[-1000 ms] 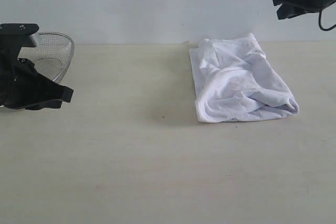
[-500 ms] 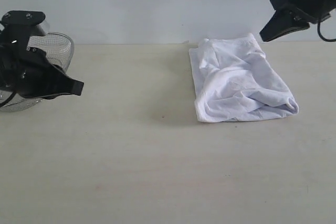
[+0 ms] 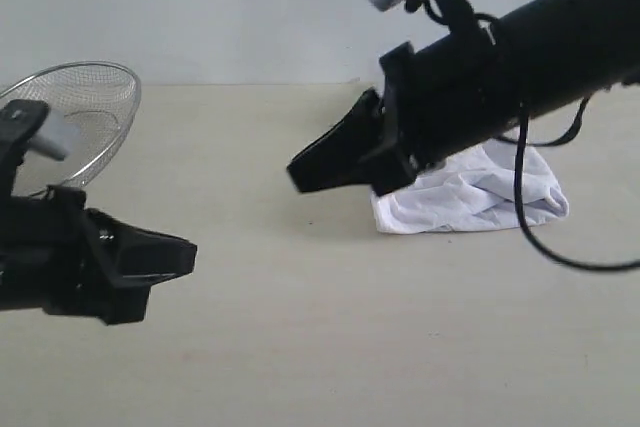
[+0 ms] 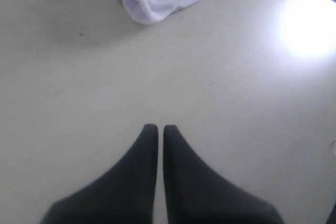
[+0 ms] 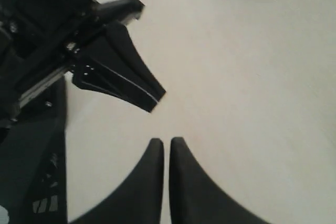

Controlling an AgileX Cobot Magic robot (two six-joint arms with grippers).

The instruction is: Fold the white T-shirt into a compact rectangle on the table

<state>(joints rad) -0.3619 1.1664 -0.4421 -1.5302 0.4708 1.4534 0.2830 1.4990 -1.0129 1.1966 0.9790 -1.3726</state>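
While the table (image 3: 300, 347) spreads pale and wide under everything, the right arm (image 3: 540, 47) stretches across it from the right. It passes in front of the white T-shirt (image 3: 470, 199), which lies bunched on the table's right half, partly hidden. A wire-mesh basket (image 3: 95, 107) sits at the far left. The right gripper (image 3: 298, 175) hangs over bare table near the middle, jaws pressed together, empty. The left gripper (image 3: 188, 255), low on the left, is likewise pressed together and empty, well apart from the shirt.
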